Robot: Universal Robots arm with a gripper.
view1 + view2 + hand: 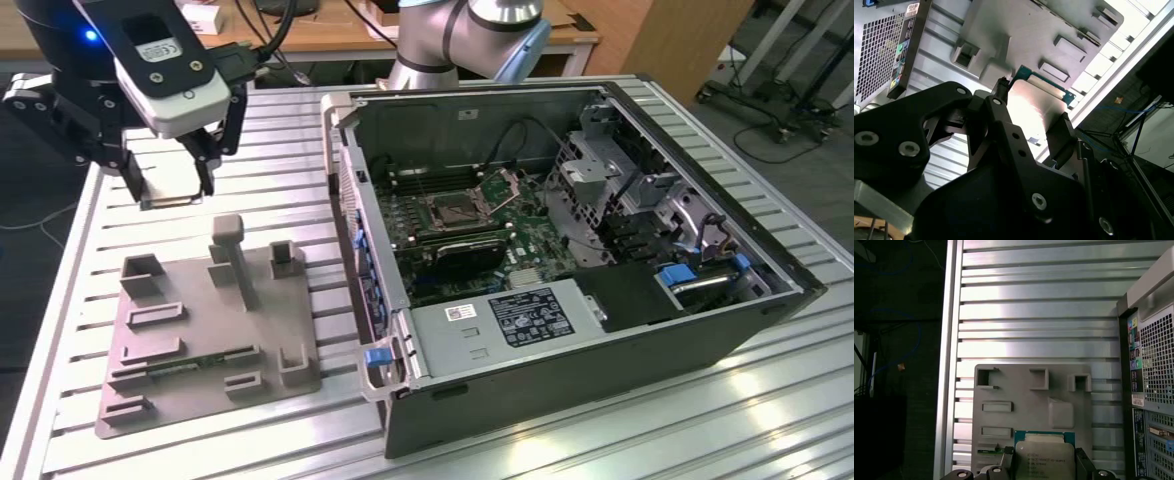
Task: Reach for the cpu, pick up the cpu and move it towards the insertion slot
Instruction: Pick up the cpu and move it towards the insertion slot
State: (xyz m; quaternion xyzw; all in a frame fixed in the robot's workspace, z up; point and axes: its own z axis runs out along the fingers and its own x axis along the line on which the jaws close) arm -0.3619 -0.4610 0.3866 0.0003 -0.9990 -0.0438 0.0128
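Tool (171, 192) is pinching the cpu (1044, 456) by two opposite edges, with dark fingers (1008, 456) pressed on either side. The metal top faces up and the chip is level, probably so it can travel flat toward the socket. The cpu hangs in the air and touches nothing but the fingers. In the exterior view it sits over the far end of the grey fixture (200, 330), and in the first wrist view the fixture's pockets lie under and beyond the chip. How high it is above the fixture is hard to judge. The fixture lies flat on the slatted desk (667, 430), with a thin green strip (200, 362) in one groove. The insertion slot (447, 212) is well apart from the fixture, toward the exterior view's right. It sits on the board inside the open computer case (534, 380), which stands just beside the fixture. Its lid plate (505, 185) is tipped up, so the socket lies open to take a chip. My read is that the pick is done. The cpu is far nearer the fixture than the slot, so most of the carry is left.
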